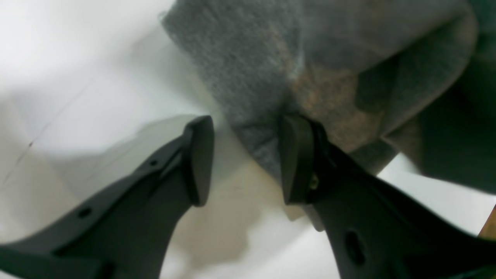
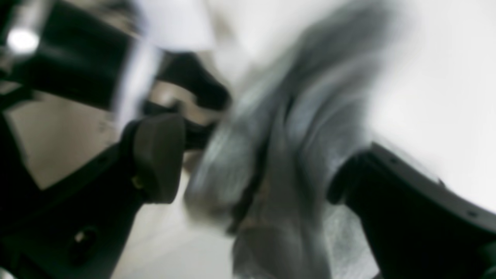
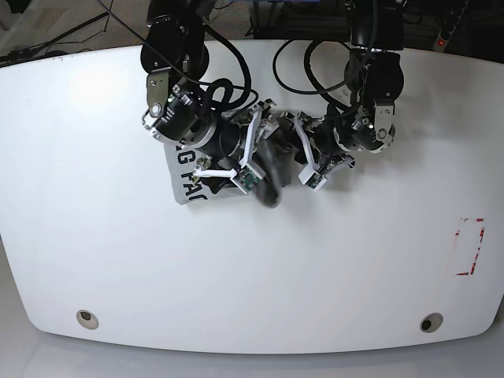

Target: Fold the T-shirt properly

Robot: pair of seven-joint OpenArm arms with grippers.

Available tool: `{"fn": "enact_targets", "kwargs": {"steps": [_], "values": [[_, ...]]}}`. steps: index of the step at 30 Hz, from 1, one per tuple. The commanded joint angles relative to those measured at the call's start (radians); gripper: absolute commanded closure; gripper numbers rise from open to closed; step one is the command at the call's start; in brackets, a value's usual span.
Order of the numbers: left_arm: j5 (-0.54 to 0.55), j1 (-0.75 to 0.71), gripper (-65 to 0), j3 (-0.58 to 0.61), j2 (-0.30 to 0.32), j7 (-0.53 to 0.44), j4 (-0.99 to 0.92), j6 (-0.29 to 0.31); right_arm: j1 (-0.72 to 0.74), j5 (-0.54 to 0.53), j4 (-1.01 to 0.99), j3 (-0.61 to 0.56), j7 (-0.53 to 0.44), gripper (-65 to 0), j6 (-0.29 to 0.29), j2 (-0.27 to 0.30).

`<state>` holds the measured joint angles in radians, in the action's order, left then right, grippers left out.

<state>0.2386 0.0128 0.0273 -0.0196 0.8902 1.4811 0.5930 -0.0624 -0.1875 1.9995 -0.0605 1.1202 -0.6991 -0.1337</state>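
My right pincer [image 2: 255,162]: I am holding its jaws wide apart, one pad on each side of a hanging bunch of grey cloth; the view is smeared, so I cannot tell whether either pad is touching it.
My left pincer [image 1: 248,161]: I am keeping the jaws partly apart, with bare table showing in the gap; the far pad is pressing against a fold, and nothing is lying between the two pads.
T-shirt [image 3: 189,169]: it is lying bunched directly beneath and between both my pincers, most of it hidden under my wrists; a flat corner with black lettering is sticking out past my right pincer towards the table's outer side.
Fold state: judging by the crumple, I am nowhere near a neat fold.
Risk, right side: with the jaws this wide the bunch is probably dropping in a heap, and creases would be setting where I do not want them.
Risk, left side: the pad leaning on the fold could be dragging the cloth sideways if I am shifting without lifting.
Risk, crowding: my two wrists are working very near each other, so cables or fingers could be snagging.
Table [image 3: 252,268]: a white, smooth top spreading well beyond my pincers, with red-marked tape [image 3: 470,246] near one far edge.
Room: dark flooring and cables lying behind my arm bases.
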Motion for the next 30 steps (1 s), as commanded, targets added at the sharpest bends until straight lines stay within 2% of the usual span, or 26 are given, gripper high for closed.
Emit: {"fn": "enact_targets", "kwargs": {"steps": [1,4,8,14,18,21,27,30], "values": [[-0.022,0.009,-25.3,0.001,-0.001,0.024,0.034,0.003,0.0,0.004,0.016,-0.011,-0.019,-50.3,0.001,0.001],[-0.022,0.008,-25.3,0.0,-0.001,0.022,0.069,0.003,-0.001,-0.005,0.014,-0.015,-0.021,-50.3,0.001,0.032],[-0.022,0.003,-25.3,-0.013,0.004,0.022,0.135,0.003,-0.001,-0.005,0.011,-0.015,-0.021,-50.3,0.001,0.036],[-0.022,-0.023,-25.3,-0.142,0.011,0.024,0.226,0.005,0.005,0.004,0.011,-0.011,-0.021,-50.3,0.001,0.042],[-0.023,-0.027,-25.3,-0.22,0.07,0.024,0.283,0.005,0.006,0.004,0.005,-0.015,-0.027,-50.3,0.001,0.055],[-0.025,-0.029,-25.3,-0.264,0.142,0.024,0.298,0.005,0.006,0.004,-0.047,-0.02,-0.079,-50.3,0.001,0.039],[-0.025,-0.046,-25.3,-0.297,0.272,0.024,0.295,0.005,0.059,0.004,-0.181,-0.02,-0.167,-50.1,0.001,0.033],[-0.025,-0.069,-25.3,-0.29,0.312,0.024,0.3,0.005,0.115,0.006,-0.271,-0.011,-0.206,-50.1,0.001,0.042]]}}
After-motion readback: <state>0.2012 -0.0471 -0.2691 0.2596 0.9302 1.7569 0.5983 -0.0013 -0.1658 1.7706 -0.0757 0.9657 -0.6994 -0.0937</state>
